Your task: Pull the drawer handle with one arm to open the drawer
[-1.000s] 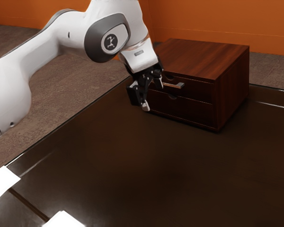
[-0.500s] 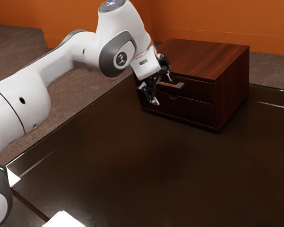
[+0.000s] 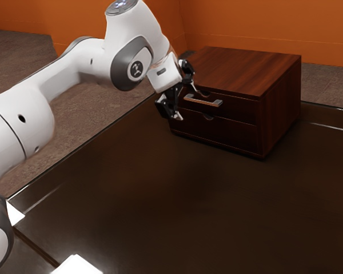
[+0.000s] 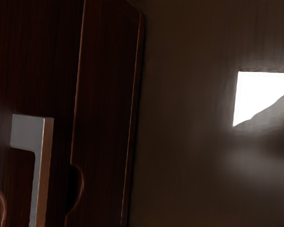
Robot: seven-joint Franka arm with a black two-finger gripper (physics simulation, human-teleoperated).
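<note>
My gripper [image 3: 180, 101] is right by the end of the drawer handle [image 3: 204, 102], the end toward the exterior view's left. I can't see if my gripper is squeezing something or loose. The drawer handle is on the top drawer [image 3: 234, 107] of a small brown wooden cabinet [image 3: 246, 68]. The cabinet sits on a dark shiny table [image 3: 188, 200]. In the wrist view, the drawer handle [image 4: 35, 156] is very close to my hand.

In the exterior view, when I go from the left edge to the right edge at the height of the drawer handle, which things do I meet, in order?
White robot arm → black two-finger tool → silver bar handle of the upper drawer → dark side wall of the brown wooden cabinet.
</note>
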